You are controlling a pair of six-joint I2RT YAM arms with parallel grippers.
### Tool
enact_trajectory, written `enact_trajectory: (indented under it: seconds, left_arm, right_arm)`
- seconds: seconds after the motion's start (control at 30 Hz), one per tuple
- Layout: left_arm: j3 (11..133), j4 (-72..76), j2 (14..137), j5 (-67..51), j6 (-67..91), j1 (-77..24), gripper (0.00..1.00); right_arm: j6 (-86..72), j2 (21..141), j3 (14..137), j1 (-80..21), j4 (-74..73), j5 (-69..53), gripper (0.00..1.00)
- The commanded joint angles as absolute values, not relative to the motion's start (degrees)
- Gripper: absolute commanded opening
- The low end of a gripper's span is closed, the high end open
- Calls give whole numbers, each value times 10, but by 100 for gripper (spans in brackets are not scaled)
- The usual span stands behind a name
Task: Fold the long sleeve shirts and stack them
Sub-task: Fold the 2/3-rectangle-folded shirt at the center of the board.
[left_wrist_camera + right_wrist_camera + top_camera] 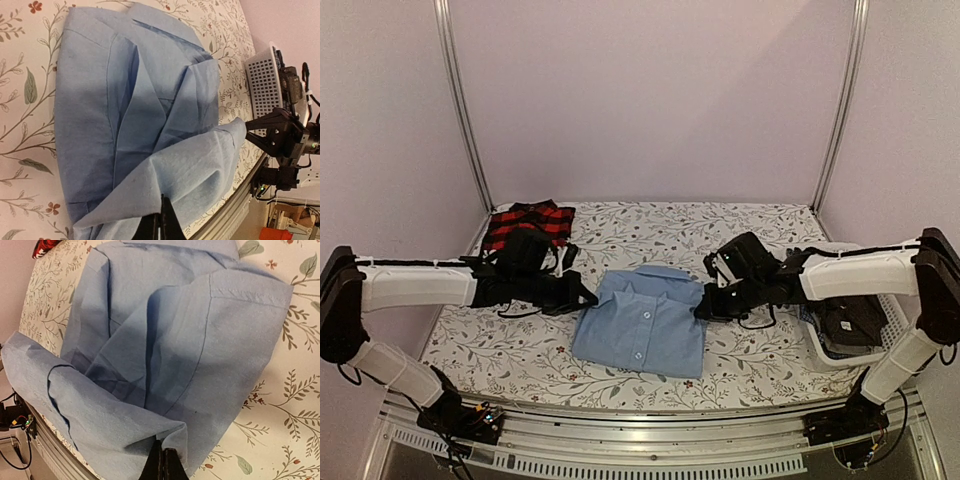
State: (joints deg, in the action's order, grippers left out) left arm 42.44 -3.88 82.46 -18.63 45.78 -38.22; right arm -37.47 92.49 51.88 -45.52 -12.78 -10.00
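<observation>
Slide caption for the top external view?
Left hand and right hand pinch opposite sides of the folded light blue shirt.

ROOM | back wall (650, 100) ahead of me was plain pale lilac, side walls the same | aluminium posts (465, 110) rose at both far corners | my table (650, 232) wore a white cloth printed with leaves and small red flowers | a metal rail (650, 440) ran along its near edge | light was soft and even
</observation>
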Motion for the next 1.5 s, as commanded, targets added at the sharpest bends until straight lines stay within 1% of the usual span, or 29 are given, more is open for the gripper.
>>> enact_trajectory:
  seconds: [0.0,0.23,0.3,0.53,1.07,1.27,1.47]
  left_arm:
    - [424,-71,767,-151,470,-387,0]
    - [494,-106,787,-142,426,-383,0]
    - [521,-111,804,-145,416,-378,0]
    - [591,-128,841,-158,391,-364,0]
    - [686,-133,894,-197,355,-324,0]
    - [745,-129,959,-215,337,-307,0]
    - [820,-109,1062,-235,325,-289,0]
  right_arm:
    - [-404,861,526,-462,-151,-38,0]
    - [-393,833,566,-463,-183,-4,0]
    - [-387,834,580,-463,-193,22,0]
    - [-369,843,628,-462,-214,42,0]
    - [-329,854,701,-420,-243,58,0]
    - [-315,876,713,-379,-237,40,0]
    - [-299,929,714,-330,-207,8,0]
